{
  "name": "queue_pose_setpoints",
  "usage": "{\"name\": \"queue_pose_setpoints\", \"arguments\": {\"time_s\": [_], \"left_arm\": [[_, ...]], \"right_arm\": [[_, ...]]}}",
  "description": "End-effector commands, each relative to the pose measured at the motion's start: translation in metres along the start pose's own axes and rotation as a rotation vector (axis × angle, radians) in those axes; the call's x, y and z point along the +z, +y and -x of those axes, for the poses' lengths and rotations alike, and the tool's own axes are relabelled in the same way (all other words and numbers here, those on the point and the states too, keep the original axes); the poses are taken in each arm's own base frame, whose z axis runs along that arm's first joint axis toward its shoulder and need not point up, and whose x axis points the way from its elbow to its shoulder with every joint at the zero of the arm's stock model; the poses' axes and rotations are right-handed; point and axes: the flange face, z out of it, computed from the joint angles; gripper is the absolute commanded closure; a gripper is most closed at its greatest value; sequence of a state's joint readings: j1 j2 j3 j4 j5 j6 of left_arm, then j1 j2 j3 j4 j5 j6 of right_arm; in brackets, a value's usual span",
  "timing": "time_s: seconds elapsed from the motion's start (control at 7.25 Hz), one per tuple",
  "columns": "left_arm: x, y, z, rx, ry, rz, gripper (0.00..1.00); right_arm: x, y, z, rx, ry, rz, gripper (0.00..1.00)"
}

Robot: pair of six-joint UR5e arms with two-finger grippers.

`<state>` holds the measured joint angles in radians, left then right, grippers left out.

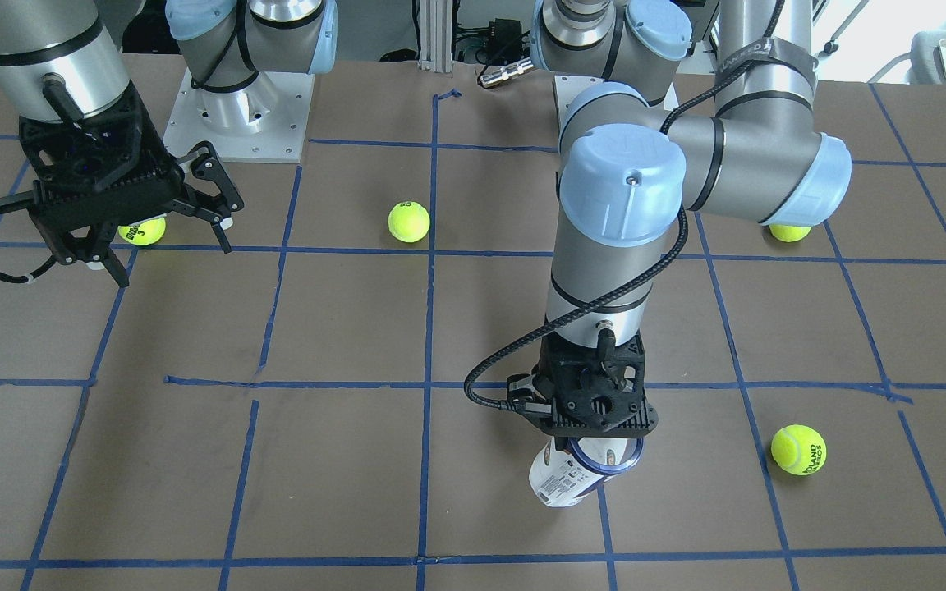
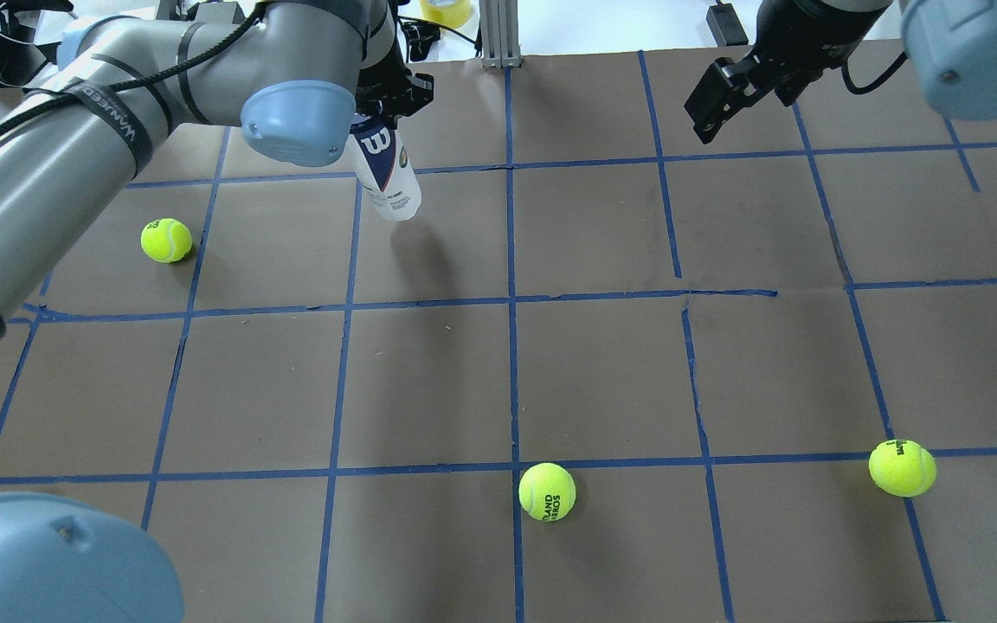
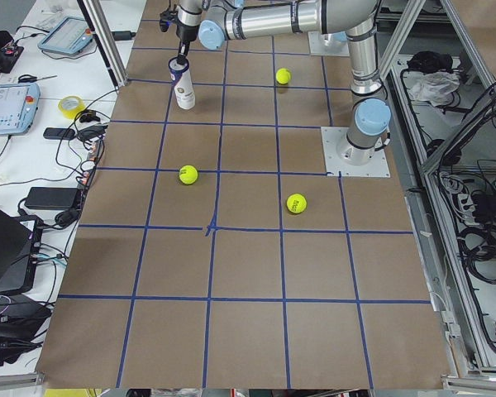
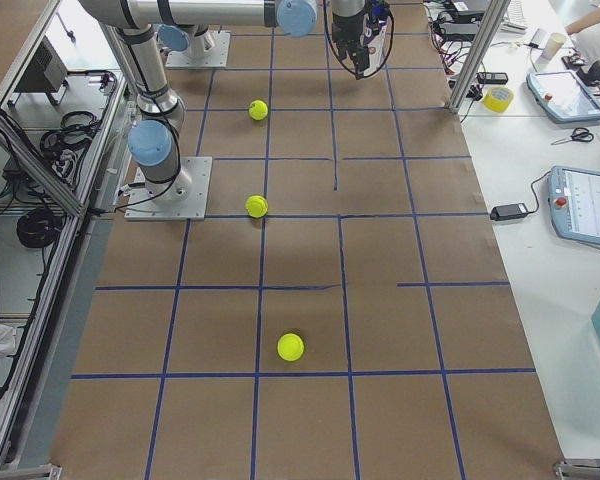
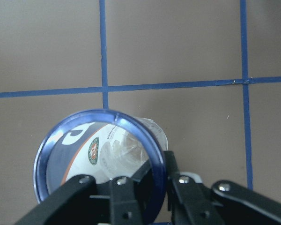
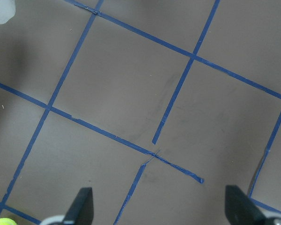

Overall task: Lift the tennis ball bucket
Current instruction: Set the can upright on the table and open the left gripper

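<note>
I'm gripping the tennis ball bucket (image 1: 559, 480) with the left claw (image 5: 160, 174) clamped across its rim wall near three o'clock, judging it light, slick and easily dented.
</note>
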<state>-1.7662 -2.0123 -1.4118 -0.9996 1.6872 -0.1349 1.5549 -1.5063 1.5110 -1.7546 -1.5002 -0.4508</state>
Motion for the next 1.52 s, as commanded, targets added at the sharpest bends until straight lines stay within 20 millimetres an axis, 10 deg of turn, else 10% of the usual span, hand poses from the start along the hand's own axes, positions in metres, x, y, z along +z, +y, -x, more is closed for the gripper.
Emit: {"name": "queue_pose_setpoints", "arguments": {"time_s": [0.0, 0.28, 0.83, 1.38], "left_arm": [[0.013, 0.01, -0.01, -0.001, -0.003, 0.015, 1.0], [0.02, 0.015, -0.013, 0.007, 0.003, 0.042, 0.86], [0.015, 0.017, -0.018, 0.007, 0.045, 0.05, 0.01], [-0.074, 0.016, 0.001, 0.007, 0.025, 0.163, 0.0]], "right_arm": [[0.0, 0.0, -0.001, 0.002, 0.0, 0.001, 0.0], [0.0, 0.0, 0.0, 0.001, 0.0, 0.001, 0.0], [0.0, 0.0, 0.0, 0.001, 0.0, 0.001, 0.0], [0.0, 0.0, 0.0, 0.001, 0.0, 0.001, 0.0]]}}
